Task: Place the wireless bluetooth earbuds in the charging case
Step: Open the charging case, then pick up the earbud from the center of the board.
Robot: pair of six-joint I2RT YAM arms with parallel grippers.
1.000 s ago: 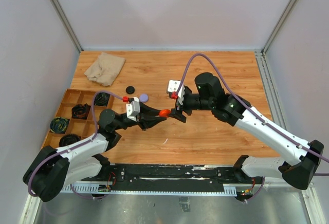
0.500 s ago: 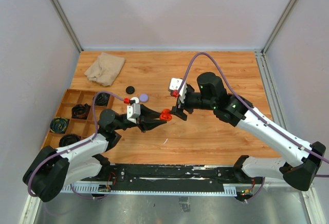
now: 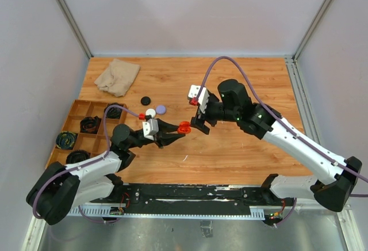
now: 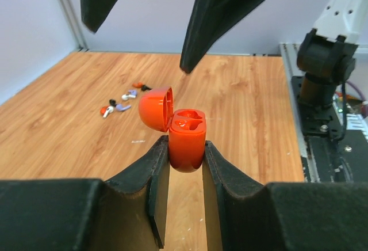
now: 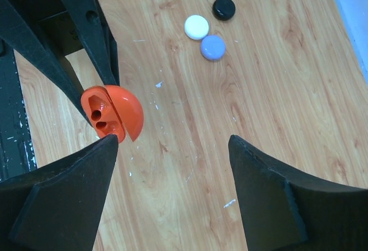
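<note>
The left gripper (image 4: 186,153) is clamped on a small red charging case (image 4: 187,141), lifted off the table with a finger pressed to each side and its lid hinged open to the left. Just above and ahead of it hangs the right gripper (image 5: 172,147), its fingers (image 5: 63,199) spread wide and touching nothing; in the right wrist view the open case sits close to one of those fingertips.

The earbuds (image 4: 121,98) lie loose on the wood beyond the left gripper and toward the back of the table — a small scatter of red, lilac, white and black pieces, well apart from the case. Nothing lies between them and the case in the left wrist view.

Behind the left gripper sit three round pucks — black (image 3: 146,100), white (image 3: 150,113) and lilac (image 3: 161,109). A crumpled beige cloth (image 3: 117,75) lies near the far corner, and a wooden divided tray (image 3: 75,125) beside the left arm holds dark coiled things.

The table (image 3: 241,78) is light wood, scuffed with white flecks, boxed in by plain pale walls.
</note>
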